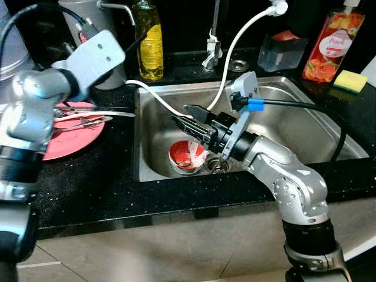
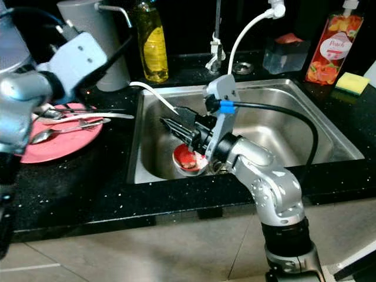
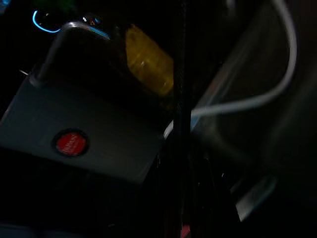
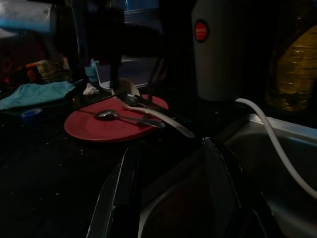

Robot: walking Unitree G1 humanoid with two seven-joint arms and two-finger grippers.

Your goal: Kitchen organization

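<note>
Your right hand hangs above the sink, fingers parted and holding nothing, with the red bowl below its tips beside the drain. Lower it straight down, straddle the bowl's rim, and close gently. Mind the white hose just behind the fingers. Your left hand hovers over the pink plate; I cannot tell its opening.

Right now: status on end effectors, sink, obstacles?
Right end effector open, over red bowl in sink. Left arm above pink plate. White hose close by.
</note>
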